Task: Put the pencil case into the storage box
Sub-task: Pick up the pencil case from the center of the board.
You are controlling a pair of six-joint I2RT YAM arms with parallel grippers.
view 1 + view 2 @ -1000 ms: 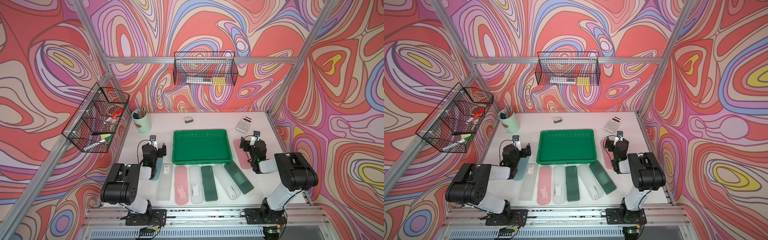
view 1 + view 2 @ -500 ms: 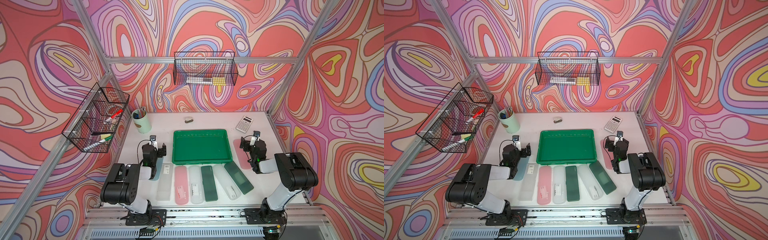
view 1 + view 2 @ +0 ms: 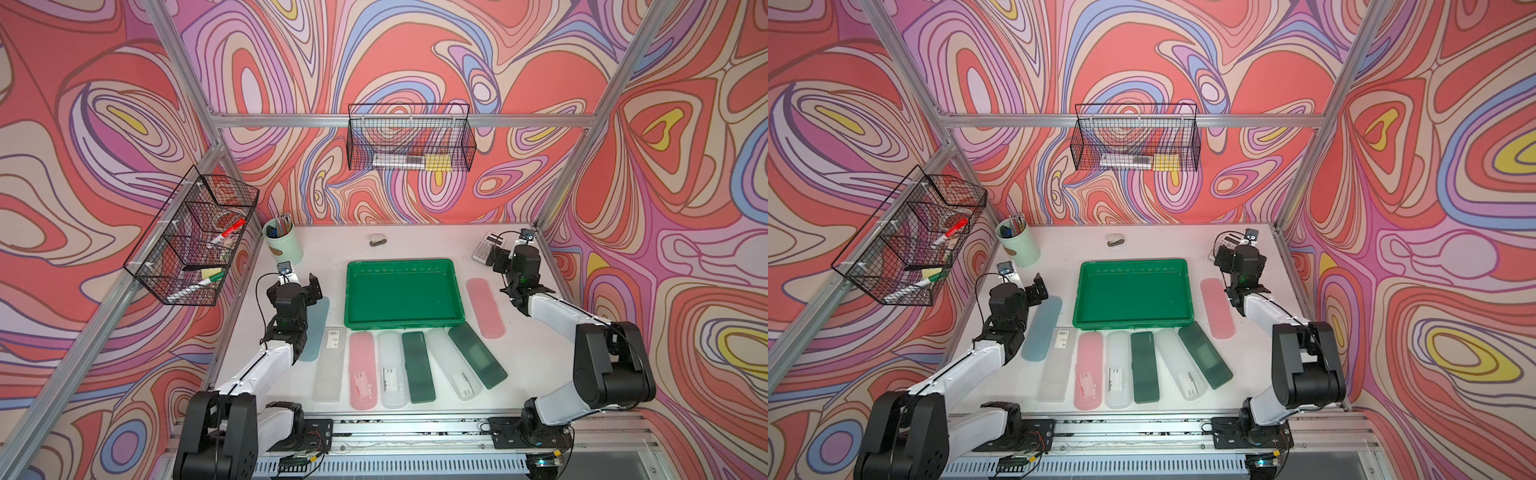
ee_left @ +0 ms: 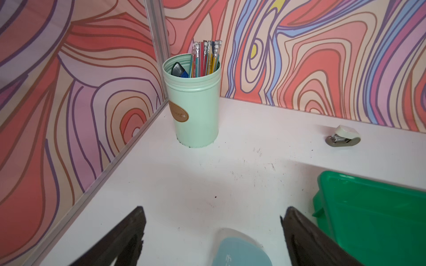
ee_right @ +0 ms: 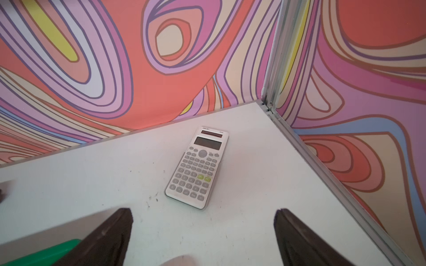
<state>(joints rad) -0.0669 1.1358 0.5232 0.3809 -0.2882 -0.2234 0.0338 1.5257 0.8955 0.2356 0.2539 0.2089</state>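
My left gripper (image 4: pixel 213 213) has its jaws wide apart and holds nothing. It hovers over the far end of the blue pencil case (image 4: pixel 239 251), which lies flat on the table (image 3: pixel 415 245) just beside the storage box (image 3: pixel 403 295). My right gripper (image 5: pixel 202 210) is likewise spread and empty, near the far end of a pink pencil case (image 3: pixel 485 307) on the box's other side, facing the calculator (image 5: pixel 198 168). Six more pencil cases (image 3: pixel 417 365) lie in a row along the box's near rim. Every case lies on the table, outside the green box.
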